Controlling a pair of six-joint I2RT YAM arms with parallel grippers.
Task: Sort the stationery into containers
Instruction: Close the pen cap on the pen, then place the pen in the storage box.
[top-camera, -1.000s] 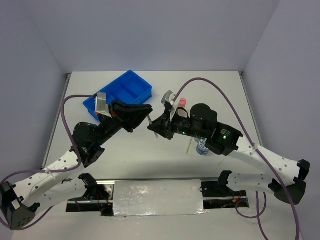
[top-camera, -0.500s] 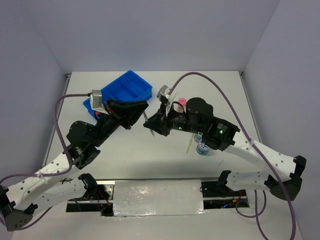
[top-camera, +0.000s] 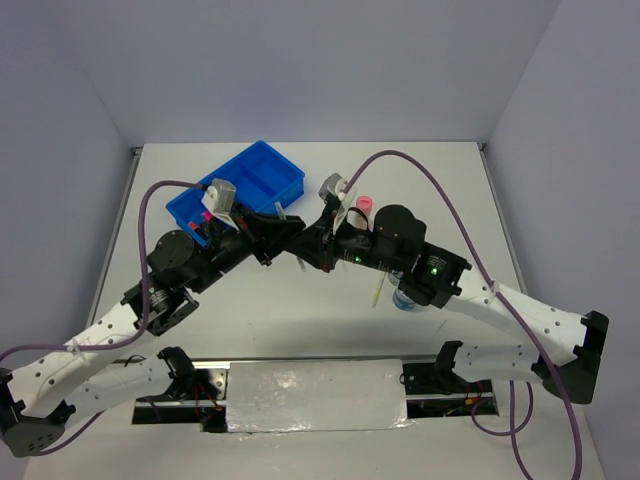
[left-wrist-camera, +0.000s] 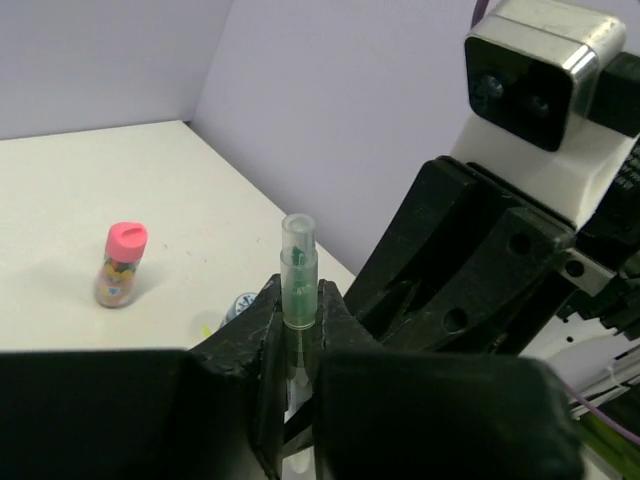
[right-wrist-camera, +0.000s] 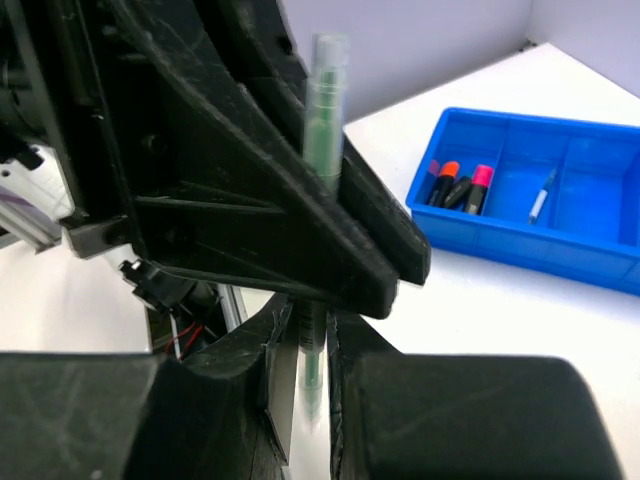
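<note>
**Two grippers, one pen, mid-table**

Your left gripper (left-wrist-camera: 298, 305) is clenched on the pen (left-wrist-camera: 298, 262). The pads sit tight on either side of the clear, green-cored barrel, and one end pokes out past the fingertips. Your right gripper (right-wrist-camera: 310, 345) grasps the same pen further along the barrel, nose to nose with the left, so the pen is held up off the table (top-camera: 300, 170) and spans both sets of jaws.

Just right of that meeting point, the pink-capped bottle (top-camera: 363, 203) stands upright. Nearer and to the right, the yellow pen (top-camera: 375, 293) lies beside a blue-white disc (top-camera: 405, 298), partly under your right arm.

Far left sits the blue tray (top-camera: 270, 160). The highlighters (right-wrist-camera: 458, 185), orange and pink caps showing, lie side by side in one compartment, and a slim pen (right-wrist-camera: 540, 195) lies in the next.
</note>
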